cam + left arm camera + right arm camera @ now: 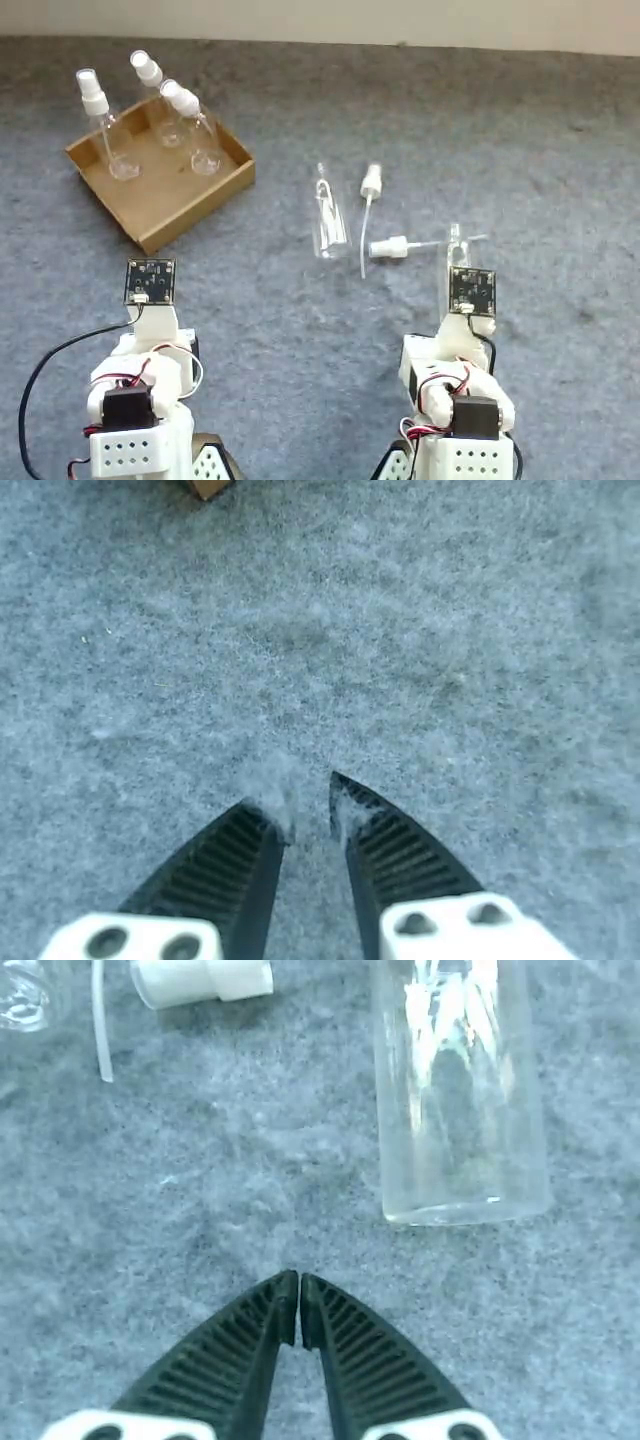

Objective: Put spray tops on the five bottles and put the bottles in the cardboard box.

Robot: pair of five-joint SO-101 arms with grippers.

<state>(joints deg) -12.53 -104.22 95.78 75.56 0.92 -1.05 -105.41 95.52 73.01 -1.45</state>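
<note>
Three clear bottles with white spray tops (160,115) stand in the cardboard box (190,215) at the far left. Two open bottles lie on the carpet: one (328,215) in the middle, the other (460,1090) just ahead of my right gripper (300,1295), which is shut and holds nothing. One loose spray top (371,183) lies beside the middle bottle with its tube trailing toward me. A second loose spray top (200,980) lies next to the nearer bottle. My left gripper (308,805) hovers low over bare carpet, its jaws a narrow gap apart and holding nothing.
Grey carpet (520,140) covers the whole work area. A corner of the box (205,488) lies well ahead of my left gripper. Both arm bases (140,400) sit at the near edge.
</note>
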